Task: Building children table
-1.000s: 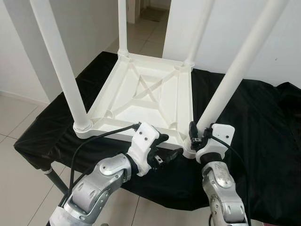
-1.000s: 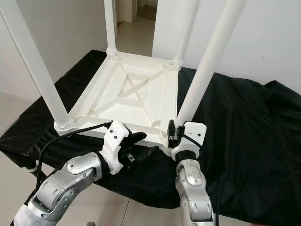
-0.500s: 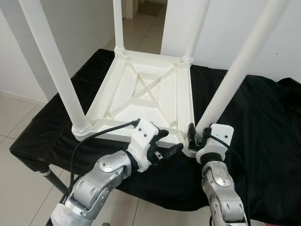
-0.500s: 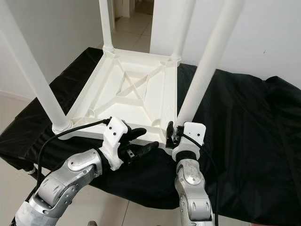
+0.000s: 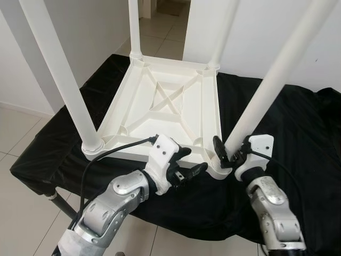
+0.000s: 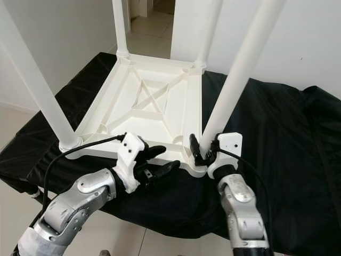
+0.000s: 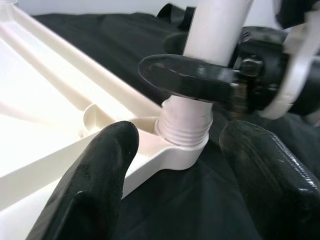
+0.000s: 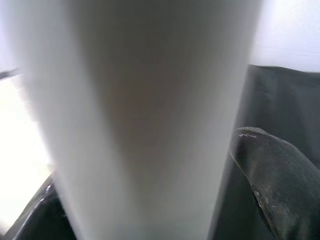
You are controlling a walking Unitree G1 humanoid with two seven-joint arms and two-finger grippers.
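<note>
Table (image 5: 165,106) lies upside down on a black cloth (image 5: 298,138), four white legs pointing up. Left gripper (image 5: 187,166) sits at the near edge, fingers spread and holding nothing, aimed at the near right corner. Right gripper (image 5: 226,153) is open around the near right leg (image 5: 272,90) just above its threaded socket. Near left leg (image 5: 64,80) stands at the left corner. Two far legs rise at the far corners, before a doorway.

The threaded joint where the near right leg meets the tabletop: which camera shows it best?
The left wrist view: the threaded joint sits close and sharp. In the head views the right gripper partly covers it; the right wrist view shows a blurred leg.
</note>
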